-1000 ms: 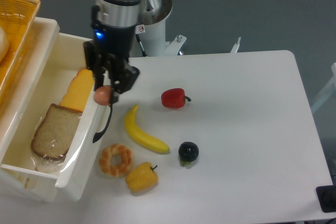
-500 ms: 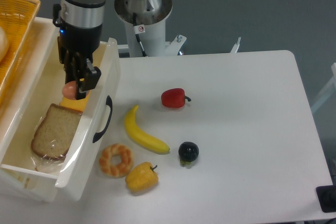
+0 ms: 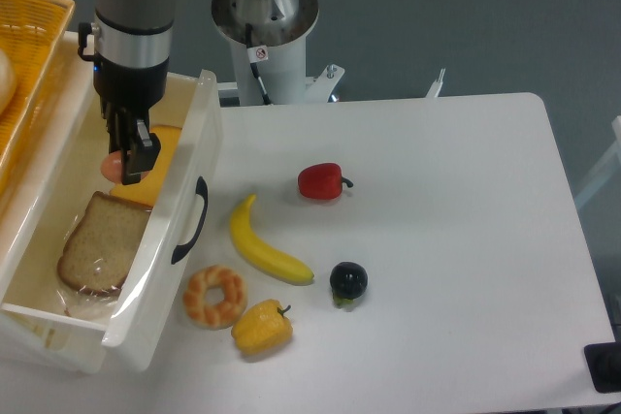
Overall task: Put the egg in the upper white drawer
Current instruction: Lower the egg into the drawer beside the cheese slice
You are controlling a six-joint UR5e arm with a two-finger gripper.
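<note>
One second has carried the egg (image 3: 113,168) from just outside the drawer's front wall, near the black handle (image 3: 190,220), to a spot well inside the drawer (image 3: 146,278); in the last half second it went a little further left and deeper past the rim. The gripper (image 3: 126,164) remains clamped on the egg, its dark fingers pinching the pink oval so that only the left side shows. It hangs over the drawer's interior, just above the orange cheese-like slab (image 3: 153,164) and up-frame of the bread slice (image 3: 103,244); whether the egg already touches anything beneath it cannot be told from this view. For the task this means the carrying part looks nearly done: the egg is over the right container, not the orange basket (image 3: 24,65) to the left. What seems left is a short descent and a release, best made low, since a smooth oval could roll or bounce off the slab or the bread. On the table (image 3: 456,239) the red pepper (image 3: 321,181), banana (image 3: 264,243), black fruit (image 3: 347,281), doughnut (image 3: 214,296) and yellow pepper (image 3: 261,328) lie where they were a second ago.
</note>
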